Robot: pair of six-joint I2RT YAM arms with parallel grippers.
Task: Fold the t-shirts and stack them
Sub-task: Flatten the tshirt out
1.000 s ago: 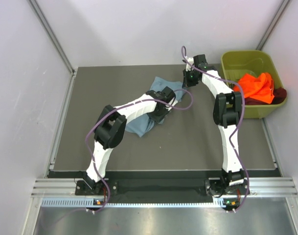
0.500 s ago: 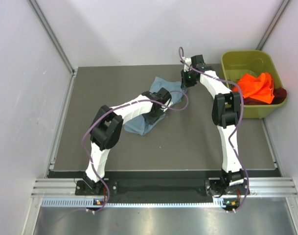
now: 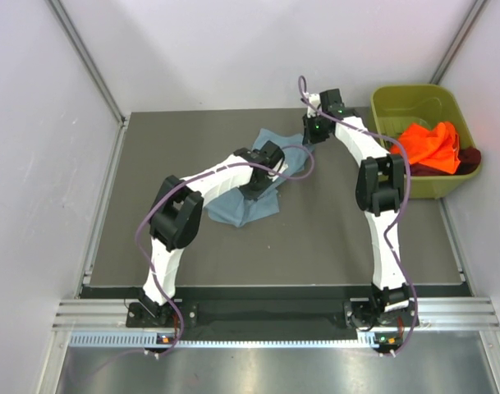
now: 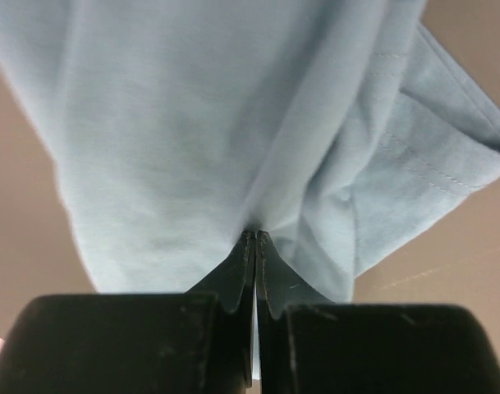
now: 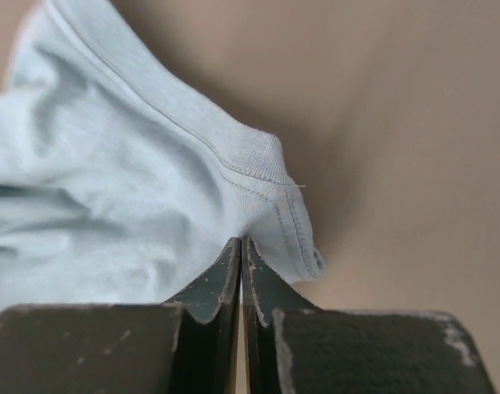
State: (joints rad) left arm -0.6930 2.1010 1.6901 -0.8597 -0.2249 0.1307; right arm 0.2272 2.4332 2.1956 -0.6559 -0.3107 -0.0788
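Observation:
The blue-grey t-shirt [image 3: 250, 201] lies bunched on the dark mat, stretched between my two grippers. My left gripper [image 3: 258, 176] is shut on a fold near the shirt's middle; in the left wrist view [image 4: 255, 236] the cloth [image 4: 192, 123] hangs from the closed jaws. My right gripper [image 3: 309, 141] is shut on the shirt's ribbed collar edge [image 5: 258, 160] at the far end, with jaws closed [image 5: 240, 242]. The orange t-shirt [image 3: 430, 144] sits crumpled in the olive-green bin [image 3: 405, 98]. The maroon t-shirt [image 3: 470, 158] lies under it.
The bin stands at the table's far right corner. The dark mat [image 3: 151, 197] covers the table between grey walls. A metal rail [image 3: 250, 316] runs along the near edge at the arm bases.
My left gripper has moved back and left, pulling the shirt's middle with it. The right gripper has barely moved. The shirt spreads out more.

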